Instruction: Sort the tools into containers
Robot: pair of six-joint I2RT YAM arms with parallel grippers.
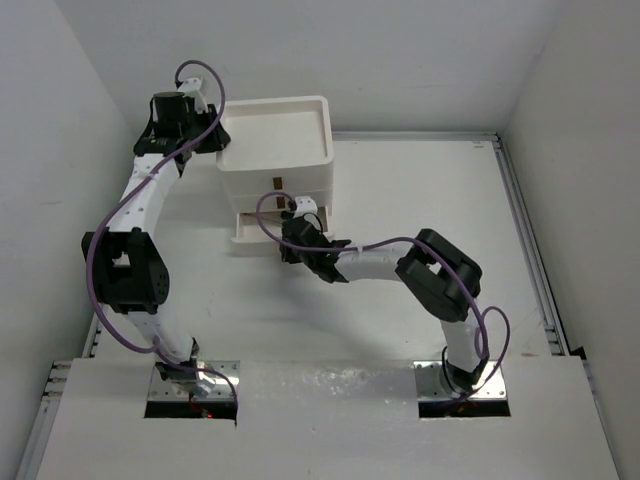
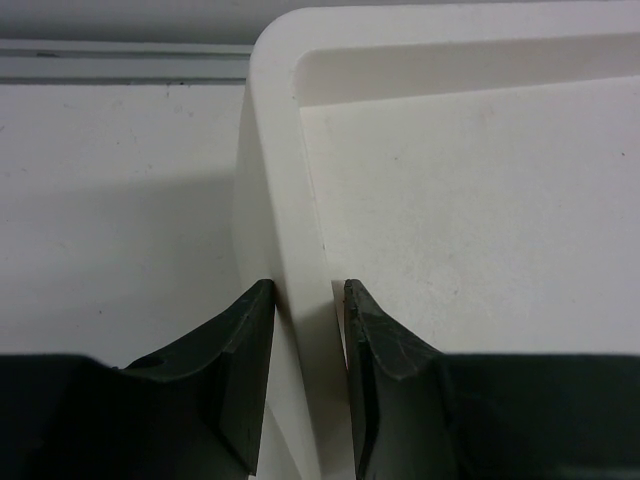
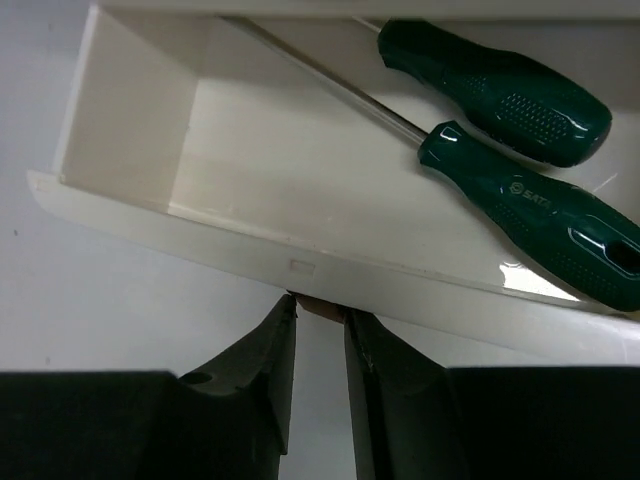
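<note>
The white container stands at the back of the table, a shallow tray on top and drawers below. My left gripper is shut on the tray's left rim, one finger outside the wall and the other inside the tray. The lower drawer is pulled out. Two dark green screwdrivers lie inside it with their handles to the right. My right gripper is shut on the drawer's small brown tab. In the top view this gripper sits at the drawer's front.
White walls close in the table on the left, back and right. A metal rail runs along the table's right side. The upper drawer's brown tab shows on the container's front. The top tray's floor is bare where seen.
</note>
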